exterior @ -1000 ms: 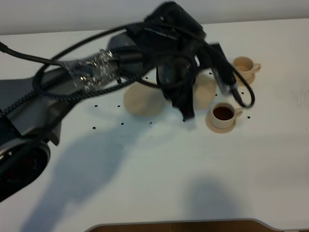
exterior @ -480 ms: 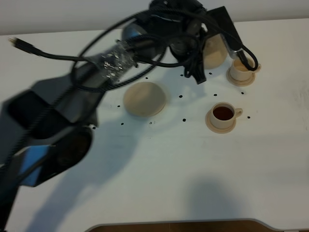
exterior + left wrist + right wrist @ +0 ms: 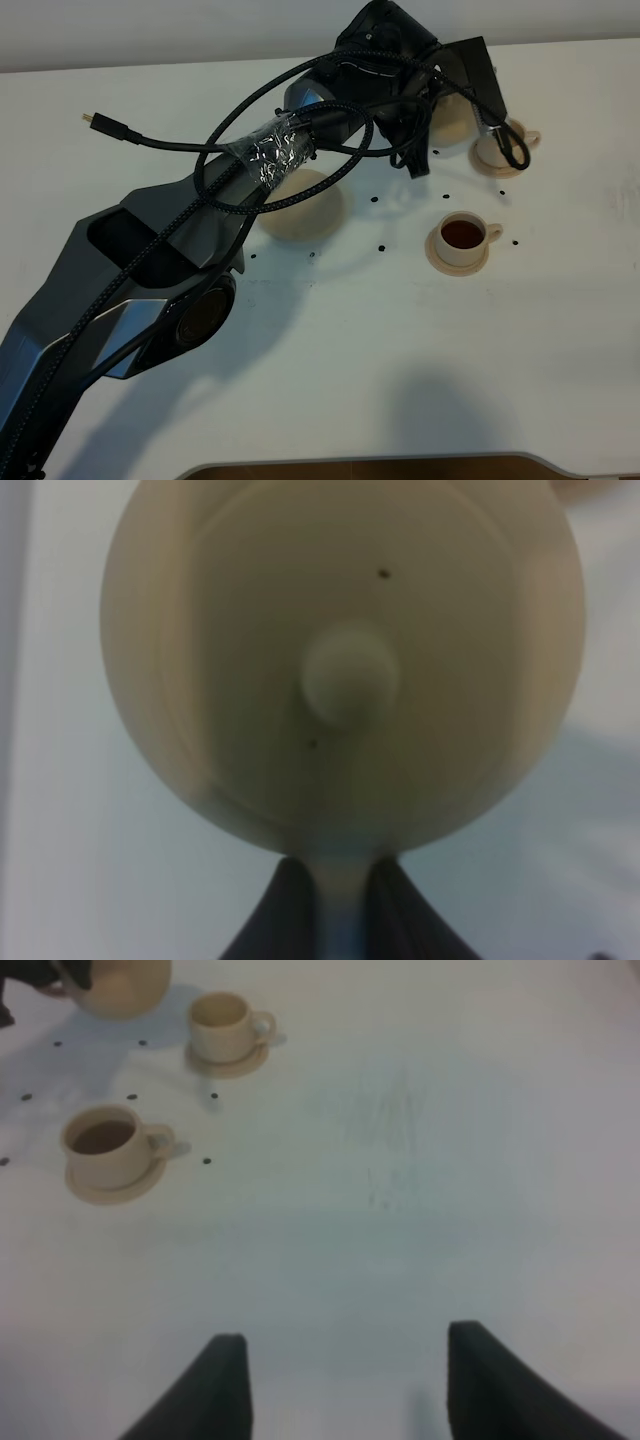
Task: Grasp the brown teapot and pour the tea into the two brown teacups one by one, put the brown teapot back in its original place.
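The brown teapot (image 3: 450,120) hangs in the air at the far right of the table, just left of the far teacup (image 3: 492,152). My left gripper (image 3: 424,128) is shut on its handle; in the left wrist view the teapot (image 3: 340,660) fills the frame, its handle pinched between the dark fingers (image 3: 270,925). The near teacup (image 3: 462,238) holds dark tea on its saucer. The big round saucer (image 3: 305,212) lies bare, partly behind my arm. My right gripper (image 3: 345,1385) stands open low over bare table, with the teapot (image 3: 115,985) and both cups (image 3: 228,1025) (image 3: 110,1145) far ahead.
Small dark dots (image 3: 382,247) speckle the white table (image 3: 400,350) around the cups. Black cables (image 3: 200,160) loop off my left arm, one crossing the far cup. The table's front edge (image 3: 380,465) runs along the bottom.
My left arm has carried the teapot away from beside the tea-filled near cup, toward the back of the table, up to the far cup.
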`<act>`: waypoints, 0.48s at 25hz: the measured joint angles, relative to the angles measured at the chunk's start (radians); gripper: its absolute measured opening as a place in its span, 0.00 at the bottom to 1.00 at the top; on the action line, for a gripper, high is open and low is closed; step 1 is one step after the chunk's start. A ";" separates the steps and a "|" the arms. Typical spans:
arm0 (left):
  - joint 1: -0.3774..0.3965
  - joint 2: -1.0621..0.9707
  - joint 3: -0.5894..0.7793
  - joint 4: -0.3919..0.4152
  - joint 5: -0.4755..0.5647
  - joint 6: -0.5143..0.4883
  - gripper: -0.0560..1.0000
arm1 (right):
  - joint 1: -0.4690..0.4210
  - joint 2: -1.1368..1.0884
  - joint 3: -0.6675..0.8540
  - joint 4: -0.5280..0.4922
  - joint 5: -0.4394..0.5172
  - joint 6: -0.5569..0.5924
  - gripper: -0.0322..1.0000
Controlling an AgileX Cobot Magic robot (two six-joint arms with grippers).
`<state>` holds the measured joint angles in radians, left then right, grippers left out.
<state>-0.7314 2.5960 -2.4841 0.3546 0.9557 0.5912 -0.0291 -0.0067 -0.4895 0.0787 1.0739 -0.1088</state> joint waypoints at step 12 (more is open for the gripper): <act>0.000 0.000 -0.002 0.118 -0.085 0.208 0.17 | 0.000 0.000 0.000 0.000 0.000 0.000 0.45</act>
<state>-0.7314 2.5960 -2.4860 0.4729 0.8707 0.7989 -0.0291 -0.0067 -0.4895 0.0787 1.0739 -0.1086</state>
